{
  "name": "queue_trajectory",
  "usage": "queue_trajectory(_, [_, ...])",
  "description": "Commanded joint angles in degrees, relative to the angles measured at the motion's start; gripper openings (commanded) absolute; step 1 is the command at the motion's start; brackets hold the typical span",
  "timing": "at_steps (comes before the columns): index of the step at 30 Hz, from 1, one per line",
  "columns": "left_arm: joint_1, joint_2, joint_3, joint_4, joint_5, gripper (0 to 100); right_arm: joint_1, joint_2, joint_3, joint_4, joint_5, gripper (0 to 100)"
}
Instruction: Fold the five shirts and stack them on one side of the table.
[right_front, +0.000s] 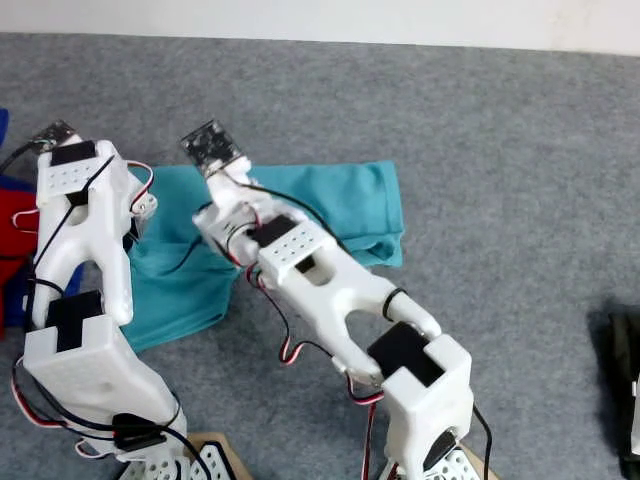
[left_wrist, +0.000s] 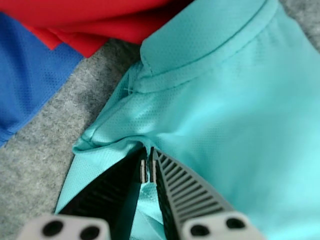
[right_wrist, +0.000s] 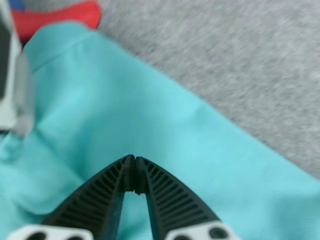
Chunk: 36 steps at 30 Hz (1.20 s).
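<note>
A teal shirt lies partly folded and rumpled on the grey table, left of centre. My left gripper is at the shirt's left edge, shut on a raised fold of the teal shirt near its collar seam. My right gripper hangs over the middle of the teal shirt with its fingertips together; no cloth shows pinched between them. A red shirt and a blue shirt lie just beyond the teal one, at the table's left edge.
Both white arms cross the near left half of the table, the right arm stretching diagonally over the shirt. A dark object sits at the right edge. Bare grey surface spreads to the right and far side.
</note>
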Motion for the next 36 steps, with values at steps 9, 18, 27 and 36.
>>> queue_trajectory(9, [-0.66,-0.57,0.4,-2.46,-1.85,1,-4.62,-6.73,0.04,10.77,0.88,13.5])
queue_trajectory(18, [-0.66,-0.57,0.75,-2.46,-1.93,1,-6.99,-11.82,7.16,8.84,1.85,15.9])
queue_trajectory(27, [-0.66,-0.48,0.57,-2.46,-1.93,1,-9.8,-22.29,12.53,13.23,4.13,15.9])
queue_trajectory(36, [-1.54,-0.48,0.66,-2.46,-1.93,1,-10.95,-22.46,19.38,4.35,8.0,15.9])
